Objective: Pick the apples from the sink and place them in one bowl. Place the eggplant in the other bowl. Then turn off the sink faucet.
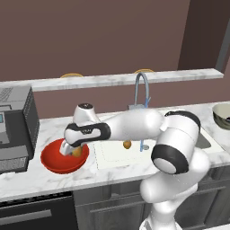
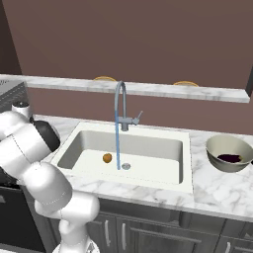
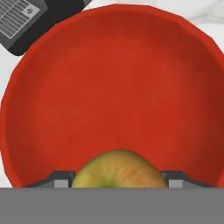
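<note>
My gripper (image 1: 73, 150) hangs just above the red bowl (image 1: 54, 162), shut on a yellow-green apple (image 3: 118, 169) that sits between the fingertips (image 3: 61, 178). In the hand view the red bowl (image 3: 113, 78) lies directly beneath the apple, with nothing in it. A small orange-brown object (image 2: 107, 158) rests on the floor of the white sink (image 2: 158, 148), and it shows beside my forearm as a small brownish shape (image 1: 127, 144). The eggplant (image 2: 230, 158) lies inside the greenish-grey bowl (image 2: 220, 146) on the counter to the right. Water streams from the faucet (image 2: 120, 106).
A dark appliance (image 1: 15, 126) stands on the counter just left of the red bowl, its corner (image 3: 26, 22) near the rim. A raised marble ledge (image 1: 126, 80) runs behind the sink. The grey bowl (image 1: 223, 114) sits at the far right.
</note>
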